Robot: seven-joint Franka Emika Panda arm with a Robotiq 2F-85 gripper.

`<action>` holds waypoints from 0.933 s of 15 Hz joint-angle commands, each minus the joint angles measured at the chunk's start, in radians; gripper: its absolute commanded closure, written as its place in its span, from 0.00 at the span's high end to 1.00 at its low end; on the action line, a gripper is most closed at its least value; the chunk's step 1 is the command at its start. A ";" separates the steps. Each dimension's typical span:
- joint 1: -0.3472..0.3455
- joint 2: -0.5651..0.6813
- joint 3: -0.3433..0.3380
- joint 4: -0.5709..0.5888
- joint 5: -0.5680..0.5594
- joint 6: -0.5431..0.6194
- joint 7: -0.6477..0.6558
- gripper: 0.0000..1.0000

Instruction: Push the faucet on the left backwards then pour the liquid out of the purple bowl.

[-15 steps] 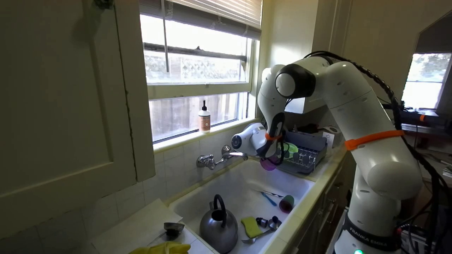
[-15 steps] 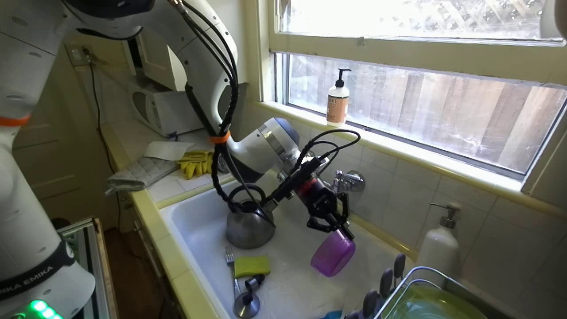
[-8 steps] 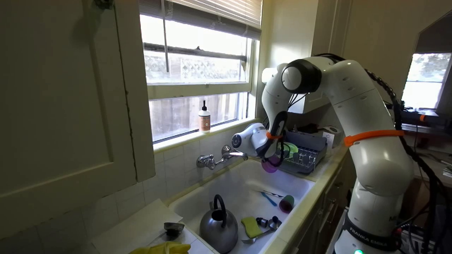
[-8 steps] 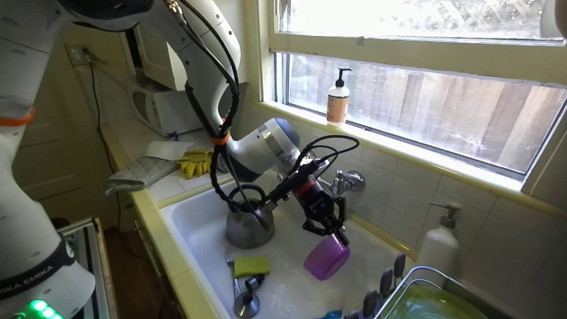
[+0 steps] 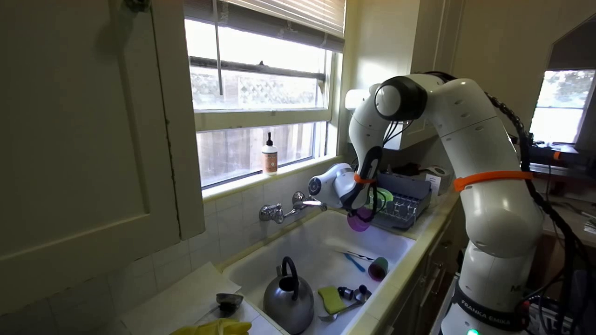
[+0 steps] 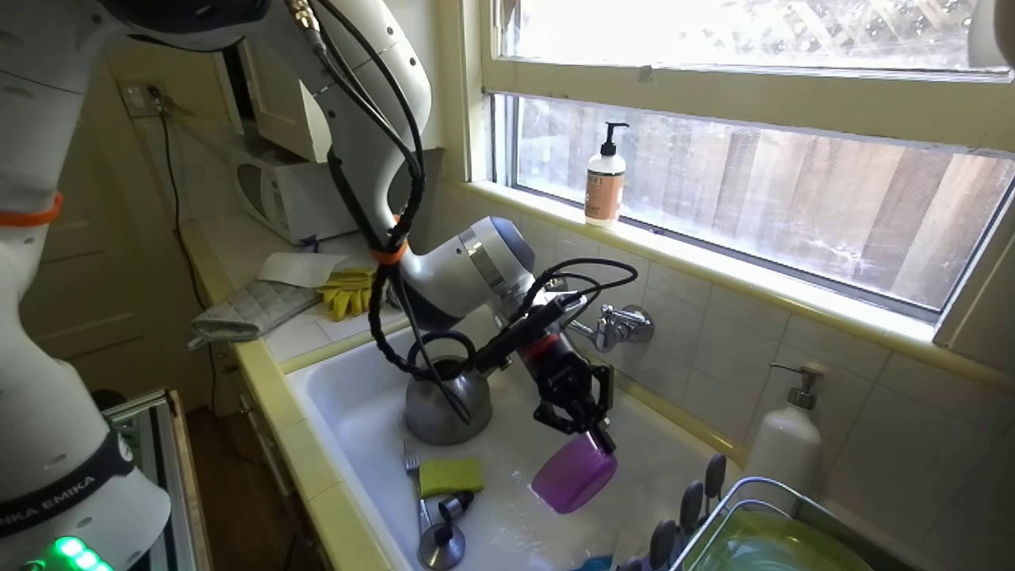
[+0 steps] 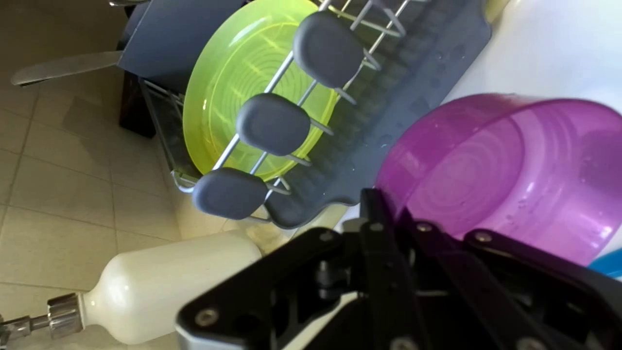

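Note:
The purple bowl [image 6: 572,476] hangs tilted above the sink floor, its opening turned toward the kettle side. My gripper [image 6: 603,438] is shut on its rim wall. In the wrist view the fingers of the gripper [image 7: 388,203] pinch the wall of the bowl [image 7: 466,170]. A few drops cling inside. In an exterior view the bowl [image 5: 358,221] shows partly behind the arm's cables. The chrome faucet [image 5: 298,208] is on the tiled wall, left of the wrist there; it is partly hidden behind the arm in an exterior view [image 6: 622,327].
The sink [image 5: 237,274] holds a steel kettle [image 5: 288,302], a yellow-green sponge [image 6: 450,476], a fork and small metal pieces. The dish rack [image 5: 402,204] with a yellow-green plate [image 7: 252,87] and a white soap dispenser [image 6: 785,444] stand beside the sink.
The gripper has carried the bowl down and toward the sink's middle, and the bowl leans a little more. Bright wet glints now show on the sink floor beside the bowl.

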 commanded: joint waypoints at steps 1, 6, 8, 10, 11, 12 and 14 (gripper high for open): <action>-0.045 -0.032 0.034 -0.049 0.010 0.011 0.017 0.01; -0.136 -0.062 0.059 -0.079 0.178 0.136 -0.044 0.01; -0.165 -0.072 0.053 -0.090 0.255 0.209 -0.065 0.01; -0.196 -0.075 0.044 -0.102 0.333 0.289 -0.091 0.01; -0.210 -0.071 0.040 -0.105 0.373 0.331 -0.101 0.01; -0.223 -0.066 0.037 -0.108 0.419 0.372 -0.117 0.01; -0.244 -0.045 0.030 -0.114 0.508 0.464 -0.138 0.01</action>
